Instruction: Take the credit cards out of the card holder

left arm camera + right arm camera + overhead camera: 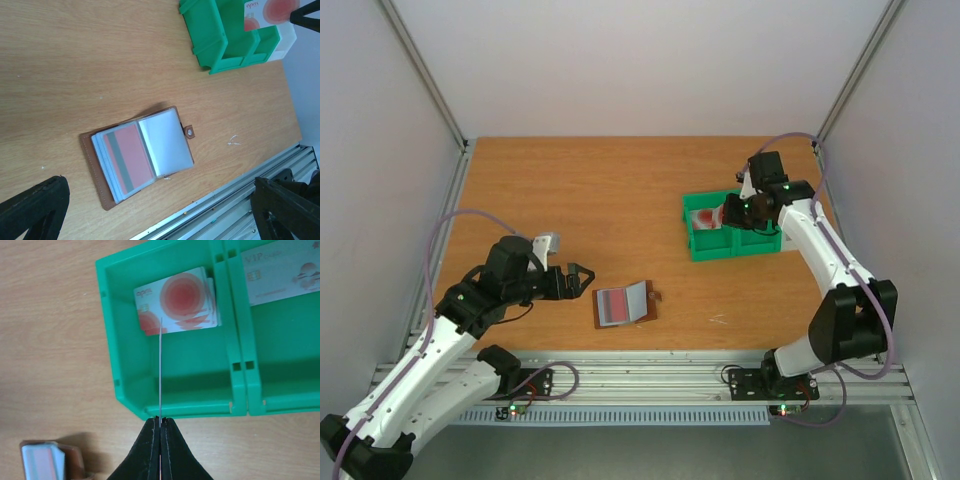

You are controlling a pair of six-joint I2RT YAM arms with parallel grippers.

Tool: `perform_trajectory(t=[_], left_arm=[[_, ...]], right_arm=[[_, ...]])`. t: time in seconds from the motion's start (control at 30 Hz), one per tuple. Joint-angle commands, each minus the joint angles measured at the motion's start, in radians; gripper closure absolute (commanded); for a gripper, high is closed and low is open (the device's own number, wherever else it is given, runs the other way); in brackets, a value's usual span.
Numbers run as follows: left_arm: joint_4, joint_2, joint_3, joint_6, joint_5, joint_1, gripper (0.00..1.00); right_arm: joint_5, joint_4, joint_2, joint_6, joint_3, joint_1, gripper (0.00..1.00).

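The brown leather card holder [625, 303] lies open on the table; it also shows in the left wrist view [97, 185]. A pinkish card with a grey stripe [129, 156] sits in its top clear sleeve. My right gripper [160, 424] is shut on a thin card [160, 370] seen edge-on, held above the left green bin [175, 390]. Pale cards with red round blots [180, 297] lie in that bin. My left gripper [582, 280] is open and empty, just left of the holder, above the table.
A second green bin [285, 340] joined on the right holds a pale VIP card [280, 275]. Both bins [735, 243] stand at the table's right rear. An aluminium rail [235, 205] runs along the near table edge. White walls enclose the sides.
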Motion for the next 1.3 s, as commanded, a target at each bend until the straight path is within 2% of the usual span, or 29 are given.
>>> perform_trajectory(t=[0.0,0.27,0.73,1.0,1.27], left_arm=[[-0.009,-0.011,-0.004,0.01,-0.005,0.001,0.01],[-0.003,0.003,-0.009,0.0,0.0,0.001,0.0],[0.021,0.044,-0.011,-0.019,0.003,0.002,0.01],[0.025,0.057,-0.031,-0.032,0.014,0.002,0.01],[0.06,0.067,-0.06,-0.051,0.031,0.002,0.01]], right_arm=[[-0.018,0.013,0.054,-0.051,0.047,-0.046,0.99],[-0.158,0.056,0.159,-0.067,0.086,-0.076,0.99],[-0.206,0.063,0.306,-0.115,0.158,-0.076,0.99],[-0.29,0.075,0.364,-0.145,0.175,-0.077,0.99],[-0.276,0.093,0.418,-0.153,0.197,-0.08,0.99]])
